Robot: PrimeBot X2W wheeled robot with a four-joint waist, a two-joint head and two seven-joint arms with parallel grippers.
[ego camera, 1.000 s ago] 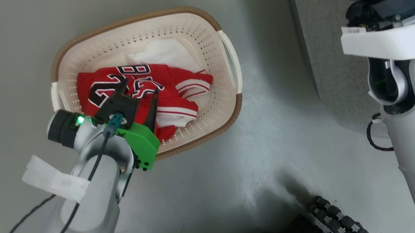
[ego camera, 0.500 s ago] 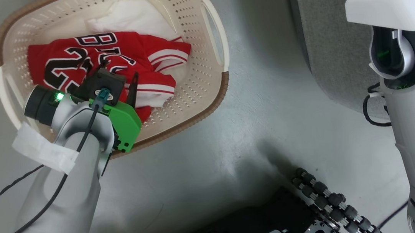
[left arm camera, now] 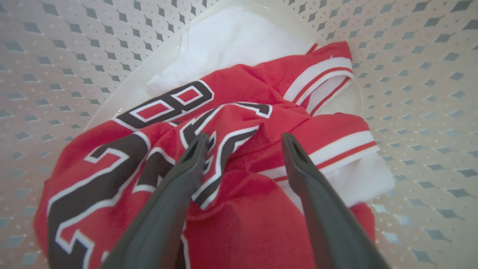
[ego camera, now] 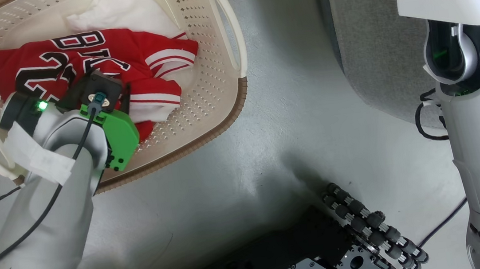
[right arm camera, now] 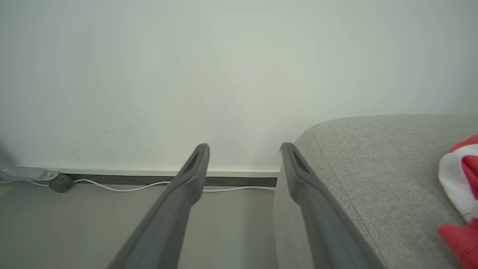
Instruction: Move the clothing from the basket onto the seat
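Basket: the cream basket [ego camera: 219, 110] sits on the floor [ego camera: 291, 115], at about ten o'clock from the robot's base.
Clothing: the red jersey [left arm camera: 112, 164] with black numerals lies rumpled on top. Its own white-striped edges lie at its three o'clock, and a white cloth [left arm camera: 239, 41] lies at its twelve.
Sofa: the grey sofa [right arm camera: 373, 168] stands at about one o'clock, well apart from the basket. A red-and-white cloth [right arm camera: 457, 175] lies on its cushion.
Left hand: the left hand [left arm camera: 244, 140] is spread wide and holds nothing. It is down inside the basket, with one finger on either side of a raised fold in the jersey.
Right hand: the right hand [right arm camera: 244, 147] is spread wide and empty, pointing at the wall [right arm camera: 186, 74] past the sofa's corner.
Step in hand: grasping the jersey, I'd say.
Doing it well: sink both fingers further so the fold sits deep between them, then close firmly. A shallow pinch on slick fabric may slip.
Watch for: the striped edges are part of the jersey and will come up too. Lift straight and high enough that the trailing cloth clears the rim and doesn't drag the light basket.
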